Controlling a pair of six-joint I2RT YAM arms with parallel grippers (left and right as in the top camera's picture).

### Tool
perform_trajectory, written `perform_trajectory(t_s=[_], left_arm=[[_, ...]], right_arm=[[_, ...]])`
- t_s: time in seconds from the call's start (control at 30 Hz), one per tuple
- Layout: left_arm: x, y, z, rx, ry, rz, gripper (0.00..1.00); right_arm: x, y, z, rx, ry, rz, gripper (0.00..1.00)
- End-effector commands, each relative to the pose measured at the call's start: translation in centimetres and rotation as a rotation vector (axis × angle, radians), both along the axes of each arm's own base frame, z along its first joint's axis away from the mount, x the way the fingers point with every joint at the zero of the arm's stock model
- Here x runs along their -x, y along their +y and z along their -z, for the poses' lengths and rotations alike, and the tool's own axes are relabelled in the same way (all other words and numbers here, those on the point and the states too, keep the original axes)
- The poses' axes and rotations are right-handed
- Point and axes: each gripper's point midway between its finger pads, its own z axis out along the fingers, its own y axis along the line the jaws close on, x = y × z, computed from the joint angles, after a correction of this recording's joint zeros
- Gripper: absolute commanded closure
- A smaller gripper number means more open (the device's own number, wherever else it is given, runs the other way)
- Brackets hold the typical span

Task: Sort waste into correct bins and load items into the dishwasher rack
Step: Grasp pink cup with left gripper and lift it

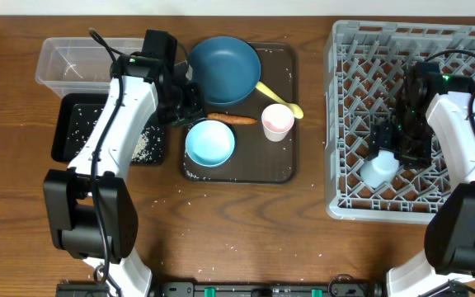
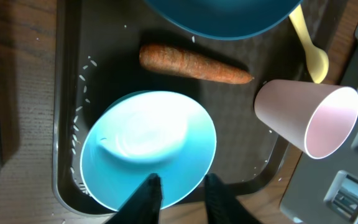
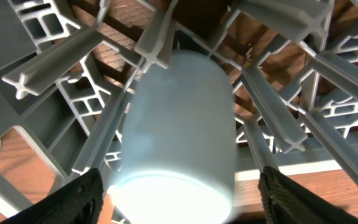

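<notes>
The light blue bowl (image 1: 210,142) (image 2: 148,146) sits on the brown serving tray (image 1: 283,161), with the orange carrot stick (image 1: 231,119) (image 2: 194,63), pink cup (image 1: 276,122) (image 2: 306,118), yellow spoon (image 1: 277,98) (image 2: 309,43) and dark blue plate (image 1: 224,69) (image 2: 222,15). My left gripper (image 1: 190,106) (image 2: 182,180) is partly open, its fingers well above the bowl. My right gripper (image 1: 383,153) (image 3: 179,186) is open wide around the small light blue cup (image 1: 380,171) (image 3: 179,124), which stands upside down among the pegs of the grey rack (image 1: 353,99). No crumpled paper shows.
The clear tub (image 1: 72,62) stands at the back left. The black tray (image 1: 77,124) in front of it holds white rice grains (image 1: 143,148). More grains lie along the serving tray's left edge (image 2: 82,93) and on the wooden table.
</notes>
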Motion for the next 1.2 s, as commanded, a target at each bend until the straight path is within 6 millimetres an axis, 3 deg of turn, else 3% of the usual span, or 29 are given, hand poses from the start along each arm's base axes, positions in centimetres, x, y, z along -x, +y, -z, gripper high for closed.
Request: perform_trajectory(t_s=[0.0,0.2,0.3,0.4,0.57,0.67,0.77,1.1,1.17], left_arm=[[-0.1,0.2,-0.7,-0.005,-0.02,-0.005,0.71],[0.0,-1.7,-0.8,-0.002,-0.04,0.047,0.63],[0.0,-4.1,-1.0,-0.005,-0.089,0.121,0.55],[-0.3,-6.6,-1.2,-0.039,-0.153,0.178,0.4],[-0.6,-10.3,-1.3,-0.131,-0.267,0.241,0.3],[-0.8,-11.5,-0.7,-0.189,-0.309,0.261,0.29],[-1.1,-11.3,0.2,-0.256,-0.313,0.23,0.27],[-1.8,-12.8,4.2,-0.237,-0.266,0.246,0.25],[-1.7,-13.4,4.7,-0.216,-0.255,0.258,0.29]], right_arm=[[-1.2,0.0,-1.3,0.0,-0.052,-0.002,0.19],[-2.9,-0.1,-4.4,0.007,-0.123,-0.003,0.18],[-3.9,-0.2,-6.1,0.011,-0.171,-0.013,0.17],[-4.6,-0.3,-7.1,0.013,-0.206,-0.022,0.17],[-4.7,0.3,-7.2,-0.005,-0.21,-0.028,0.17],[-4.7,0.6,-7.2,-0.007,-0.21,-0.044,0.17],[-4.8,0.7,-7.2,-0.007,-0.213,-0.066,0.17],[-5.1,1.5,-7.3,-0.008,-0.226,-0.099,0.17],[-5.1,1.5,-7.3,-0.008,-0.226,-0.099,0.17]])
